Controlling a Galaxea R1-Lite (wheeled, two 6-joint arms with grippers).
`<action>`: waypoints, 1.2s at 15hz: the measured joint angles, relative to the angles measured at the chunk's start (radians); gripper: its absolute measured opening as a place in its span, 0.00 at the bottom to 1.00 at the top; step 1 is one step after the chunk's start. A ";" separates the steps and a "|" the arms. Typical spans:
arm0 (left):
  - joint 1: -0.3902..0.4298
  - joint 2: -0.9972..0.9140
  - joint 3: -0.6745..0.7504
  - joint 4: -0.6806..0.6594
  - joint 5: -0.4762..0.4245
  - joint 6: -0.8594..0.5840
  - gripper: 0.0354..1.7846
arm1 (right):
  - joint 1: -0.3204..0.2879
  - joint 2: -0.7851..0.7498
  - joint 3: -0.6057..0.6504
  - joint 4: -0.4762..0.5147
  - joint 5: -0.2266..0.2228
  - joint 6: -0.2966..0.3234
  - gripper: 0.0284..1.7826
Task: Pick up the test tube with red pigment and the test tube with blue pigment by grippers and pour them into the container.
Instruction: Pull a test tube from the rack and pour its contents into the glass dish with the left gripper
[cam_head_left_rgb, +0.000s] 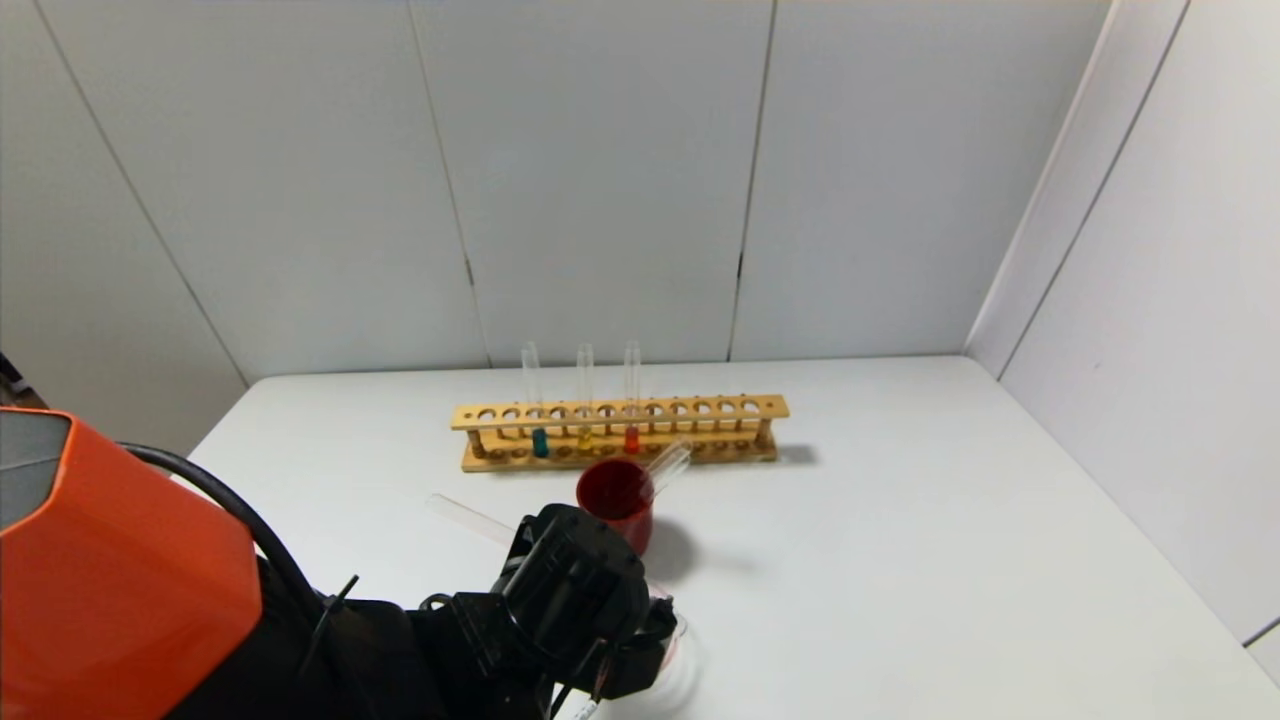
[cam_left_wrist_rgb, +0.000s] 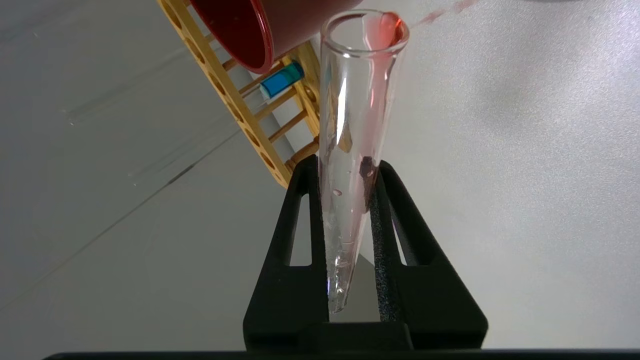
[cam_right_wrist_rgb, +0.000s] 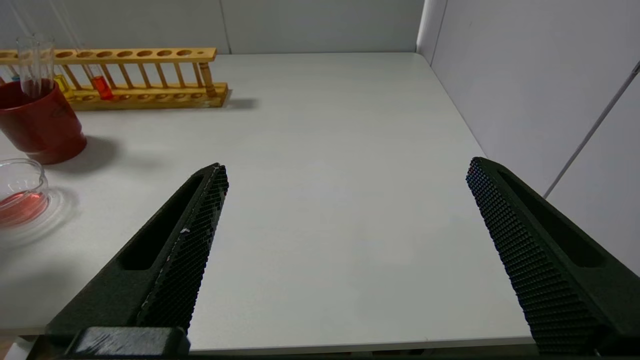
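Observation:
My left gripper is shut on the test tube with red pigment, which is almost empty, with a red film and a drop at its mouth. In the head view this tube sticks out to the left of the dark red cup. The container, a low clear beaker with red liquid in it, stands near the front, partly hidden behind my left arm. The test tube with blue pigment stands in the wooden rack. My right gripper is open and empty over the bare table on the right.
The rack also holds a tube with yellow liquid and one with orange-red liquid. The dark red cup stands before the rack with two empty clear tubes leaning in it. Walls close the back and right.

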 joint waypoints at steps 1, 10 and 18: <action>-0.003 0.001 0.000 0.000 0.001 0.001 0.16 | 0.000 0.000 0.000 0.000 0.000 0.000 0.98; -0.054 0.005 -0.004 0.005 0.058 0.063 0.16 | 0.000 0.000 0.000 0.000 0.000 0.000 0.98; -0.069 0.025 -0.006 0.004 0.080 0.083 0.16 | 0.000 0.000 0.000 0.000 0.000 0.000 0.98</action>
